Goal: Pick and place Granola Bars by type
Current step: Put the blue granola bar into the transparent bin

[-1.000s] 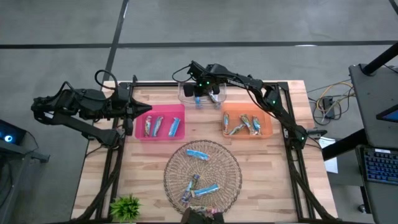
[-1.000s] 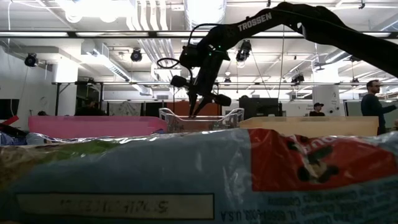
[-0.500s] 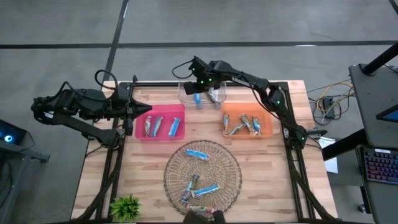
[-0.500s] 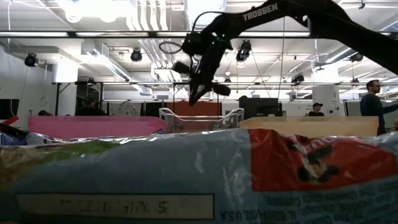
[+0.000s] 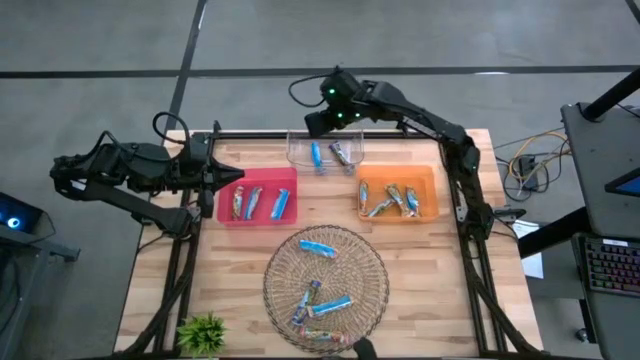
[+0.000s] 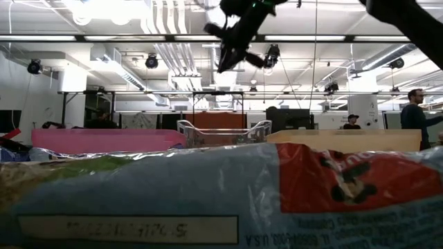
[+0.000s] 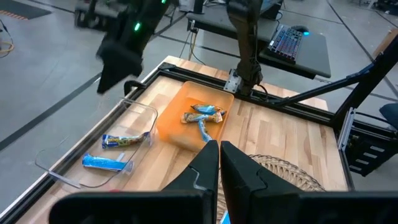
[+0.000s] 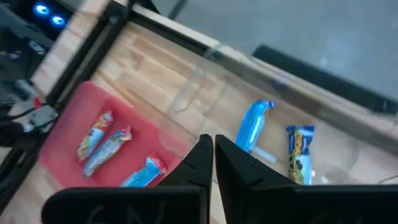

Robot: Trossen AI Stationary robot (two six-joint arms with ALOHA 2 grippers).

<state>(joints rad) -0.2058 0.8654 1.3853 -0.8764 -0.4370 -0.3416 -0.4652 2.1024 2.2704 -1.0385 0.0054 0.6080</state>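
The granola bars lie sorted in trays. A blue bar (image 5: 316, 154) and a silver-blue bar (image 5: 343, 154) lie in the clear tray (image 5: 296, 150) at the table's far edge. Three bars lie in the pink tray (image 5: 258, 178), and several in the orange tray (image 5: 397, 172). More bars (image 5: 317, 246) lie in the wire basket (image 5: 275, 270). My right gripper (image 5: 313, 128) (image 6: 223, 66) (image 8: 213, 144) hangs shut and empty, high above the clear tray's far left corner. My left gripper (image 5: 213, 182) (image 7: 219, 149) waits shut beside the pink tray's left end.
A small green plant (image 5: 202, 332) stands at the near left corner. In the low view a bar's wrapper (image 6: 221, 200), very close to the camera, fills the lower half of the picture. People stand in the room behind (image 6: 415, 114). Bare wood lies left and right of the basket.
My right gripper has risen out of the clear tray and drawn up toward the far edge, turning as it went. The two bars in the clear tray have stayed where they were. My left arm has kept still.
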